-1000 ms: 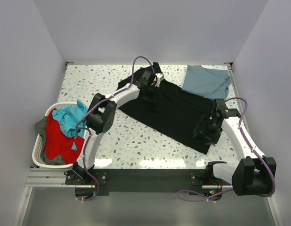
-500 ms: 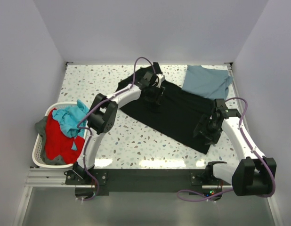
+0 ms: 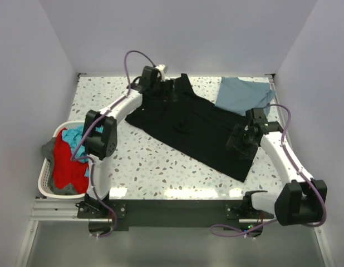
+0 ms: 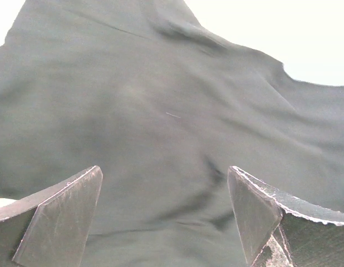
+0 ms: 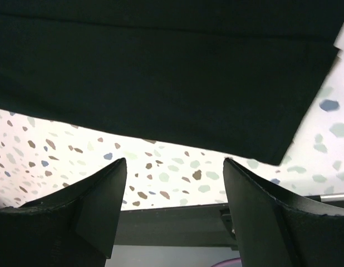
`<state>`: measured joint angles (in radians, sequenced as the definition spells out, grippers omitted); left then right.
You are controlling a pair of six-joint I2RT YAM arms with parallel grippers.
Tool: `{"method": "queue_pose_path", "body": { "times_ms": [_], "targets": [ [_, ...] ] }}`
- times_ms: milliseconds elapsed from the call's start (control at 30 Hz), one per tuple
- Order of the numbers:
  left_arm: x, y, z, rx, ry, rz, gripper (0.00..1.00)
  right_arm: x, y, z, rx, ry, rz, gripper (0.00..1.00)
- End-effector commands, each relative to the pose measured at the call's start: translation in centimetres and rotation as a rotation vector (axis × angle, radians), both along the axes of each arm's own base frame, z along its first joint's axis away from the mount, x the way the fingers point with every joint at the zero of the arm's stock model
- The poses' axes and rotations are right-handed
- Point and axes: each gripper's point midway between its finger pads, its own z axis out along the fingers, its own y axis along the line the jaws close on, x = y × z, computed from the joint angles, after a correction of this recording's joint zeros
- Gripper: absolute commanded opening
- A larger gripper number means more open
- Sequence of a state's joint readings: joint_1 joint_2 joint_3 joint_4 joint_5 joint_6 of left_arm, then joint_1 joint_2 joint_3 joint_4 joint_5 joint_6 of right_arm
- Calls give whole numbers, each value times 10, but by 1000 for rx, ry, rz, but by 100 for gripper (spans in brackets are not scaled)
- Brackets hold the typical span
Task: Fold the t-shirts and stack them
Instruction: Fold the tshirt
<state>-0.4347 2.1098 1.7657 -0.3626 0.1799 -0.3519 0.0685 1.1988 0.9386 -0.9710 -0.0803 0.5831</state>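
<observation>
Large tee [image 3: 200, 130] central on table [image 3: 150, 161], smaller tee [image 3: 244, 94] behind-right, perhaps touching; basket [image 3: 43, 179] far left.

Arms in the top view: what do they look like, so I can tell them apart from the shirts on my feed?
Both the left arm and right arm have white links between bulky black joint housings, ending in black wrists. A purple cable loops along each. In the wrist views the jaws are dark, flat wedges; one left jaw has a finely toothed edge.
</observation>
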Motion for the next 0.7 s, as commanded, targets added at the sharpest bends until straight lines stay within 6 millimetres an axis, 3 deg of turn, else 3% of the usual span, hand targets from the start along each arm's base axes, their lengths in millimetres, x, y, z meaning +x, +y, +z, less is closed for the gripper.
{"method": "queue_pose_path", "body": {
  "times_ms": [0, 167, 300, 500, 667],
  "targets": [
    [11, 32, -18, -26, 37, 65, 100, 38, 21, 5, 27, -76, 71, 74],
    [4, 55, -59, -41, 111, 125, 100, 69, 48, -13, 20, -68, 141, 74],
    [-2, 77, -88, -37, 163, 181, 100, 83, 61, -42, 11, -25, 169, 74],
    [-25, 113, -118, 2, 247, 288, 100, 68, 64, -79, -4, 75, 168, 73],
    [-48, 133, -121, 50, 270, 352, 100, 36, 57, -97, -27, 165, 164, 73]
  ]
}}
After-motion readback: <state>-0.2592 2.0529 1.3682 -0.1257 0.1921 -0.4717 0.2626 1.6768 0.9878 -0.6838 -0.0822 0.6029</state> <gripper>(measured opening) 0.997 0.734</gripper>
